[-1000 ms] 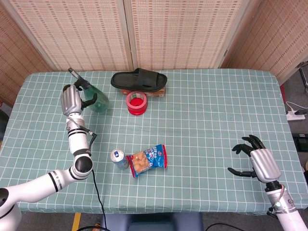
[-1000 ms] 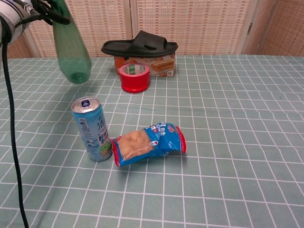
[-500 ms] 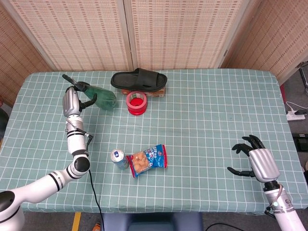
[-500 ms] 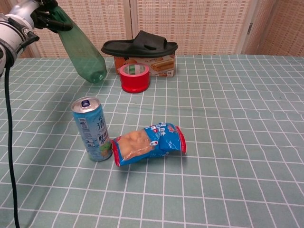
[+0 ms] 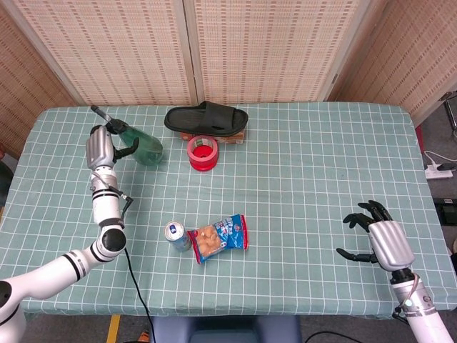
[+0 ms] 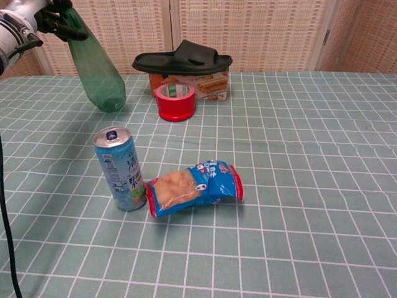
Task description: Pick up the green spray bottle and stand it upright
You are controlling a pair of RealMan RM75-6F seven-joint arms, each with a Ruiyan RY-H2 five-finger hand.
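Observation:
The green spray bottle [image 5: 143,146] is held above the table at the far left, gripped near its neck by my left hand [image 5: 102,146]. It hangs tilted, nozzle up and left, its base pointing down toward the cloth. In the chest view the green spray bottle [image 6: 94,68] slants down from my left hand [image 6: 34,17] at the top left corner, its base close above the table. My right hand [image 5: 378,239] hovers low at the near right with fingers spread, holding nothing.
A black slipper [image 5: 207,118] lies on a box at the back, a red tape roll [image 5: 203,153] in front of it. A drink can [image 6: 120,168] stands beside a blue snack bag [image 6: 193,187] near the front. The checked tablecloth [image 5: 307,171] covers the table.
My left hand has swung the bottle left again after tilting it right, and the base now hangs lower and further left. The right hand has barely moved.

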